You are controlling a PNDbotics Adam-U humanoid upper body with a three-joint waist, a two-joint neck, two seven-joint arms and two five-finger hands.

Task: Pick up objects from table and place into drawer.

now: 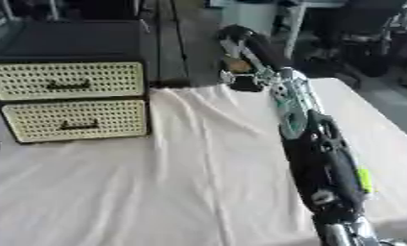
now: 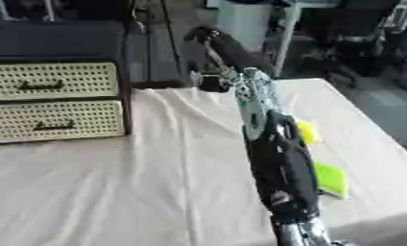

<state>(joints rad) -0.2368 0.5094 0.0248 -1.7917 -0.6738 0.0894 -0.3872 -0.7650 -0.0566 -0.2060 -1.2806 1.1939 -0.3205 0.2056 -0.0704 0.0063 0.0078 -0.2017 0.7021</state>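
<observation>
Two drawers, one above the other, stand shut at the far left of the table in the left eye view; their fronts look like pale woven mesh with a dark handle on each, inside a dark cabinet. The table wears a cream cloth with long soft folds. The right arm, black with silver and green parts, reaches from the lower right toward the far edge, where the right hand hangs over the table's end. I cannot tell whether its fingers are spread or pinching something; an orange-brown patch shows there, unclear. The left hand is not visible.

Right eye view: beside the arm, on the cloth at the right, lie a yellow rounded thing and a flat lime-green thing, well apart from the drawers. I judge that the picking step is only starting. The next move calls for opening a drawer before anything can go inside.
</observation>
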